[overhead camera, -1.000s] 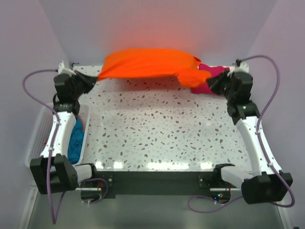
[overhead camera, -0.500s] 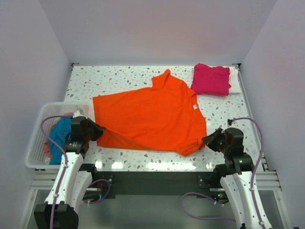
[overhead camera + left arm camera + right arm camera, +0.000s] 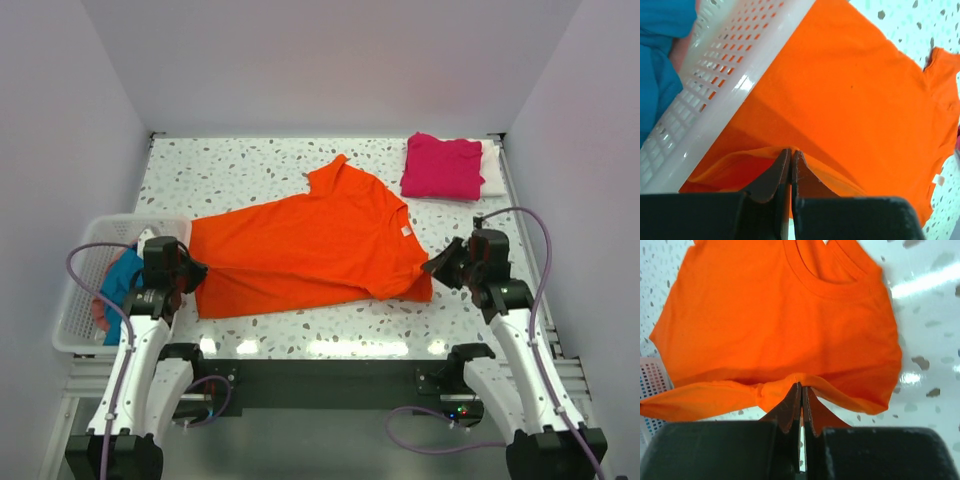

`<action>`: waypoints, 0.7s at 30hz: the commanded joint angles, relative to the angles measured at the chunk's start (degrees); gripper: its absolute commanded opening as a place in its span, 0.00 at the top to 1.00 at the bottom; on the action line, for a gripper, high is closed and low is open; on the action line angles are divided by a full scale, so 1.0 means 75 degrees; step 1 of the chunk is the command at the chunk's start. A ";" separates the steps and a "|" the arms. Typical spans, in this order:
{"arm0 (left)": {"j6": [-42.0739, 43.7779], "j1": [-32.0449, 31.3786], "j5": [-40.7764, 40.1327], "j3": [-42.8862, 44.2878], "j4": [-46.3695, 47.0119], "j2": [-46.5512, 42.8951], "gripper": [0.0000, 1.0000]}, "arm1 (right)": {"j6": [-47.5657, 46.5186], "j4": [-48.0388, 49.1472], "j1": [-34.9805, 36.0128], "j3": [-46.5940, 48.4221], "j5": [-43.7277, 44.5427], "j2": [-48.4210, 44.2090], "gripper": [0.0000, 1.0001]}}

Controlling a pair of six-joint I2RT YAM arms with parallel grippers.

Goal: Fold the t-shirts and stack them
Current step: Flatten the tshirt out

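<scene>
Holding the orange t-shirt (image 3: 310,250) by its two near corners, the left fingers (image 3: 774,176) and the right fingers (image 3: 787,412) are both pressed together on the cloth. The shirt lies spread on the worktop (image 3: 260,170), with its left end just beside the white basket (image 3: 72,305). If the arms pull too hard, a corner may slip out, or the cloth may catch on the basket rim. Half a second earlier the shirt lay wider, and the right fingers were closer to the near edge.
</scene>
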 commanded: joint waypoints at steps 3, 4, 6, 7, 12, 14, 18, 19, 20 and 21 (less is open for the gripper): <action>-0.0418 -0.0015 -0.0815 0.0587 -0.0444 -0.0047 1.00 | -0.0281 0.1507 0.0013 0.0935 -0.0158 0.1285 1.00; -0.0488 -0.0027 -0.0804 0.0540 -0.0349 0.0011 1.00 | -0.0270 0.1659 0.0025 0.0947 -0.0204 0.1450 1.00; -0.0559 -0.0027 -0.0675 0.0306 0.0059 0.0292 1.00 | -0.0258 0.2128 0.0153 0.0993 -0.0263 0.2070 1.00; -0.0698 -0.0027 -0.0675 0.0131 0.0224 0.0583 1.00 | -0.0281 0.2408 0.0235 0.1028 -0.0229 0.2304 1.00; -0.1027 -0.0179 -0.1187 -0.0071 0.1454 0.1872 1.00 | -0.0351 0.3066 0.1464 0.1859 0.0415 0.4552 1.00; -0.1180 -0.0787 -0.1610 0.0338 0.1492 0.2763 1.00 | -0.0328 0.3254 0.1874 0.2501 0.0697 0.5280 1.00; -0.1636 -0.1409 -0.2489 0.0972 0.1421 0.4123 1.00 | -0.0176 0.3512 0.2041 0.3418 0.0838 0.7386 1.00; -0.1672 -0.1514 -0.2560 0.1147 0.1468 0.4636 1.00 | -0.0106 0.3582 0.2041 0.3582 0.0838 0.7717 1.00; -0.1684 -0.1573 -0.2619 0.1253 0.1538 0.4908 1.00 | -0.0082 0.3594 0.2052 0.3850 0.0850 0.7988 1.00; -0.1696 -0.1620 -0.2759 0.1405 0.1527 0.5212 1.00 | -0.0059 0.3594 0.2052 0.3969 0.0850 0.8211 1.00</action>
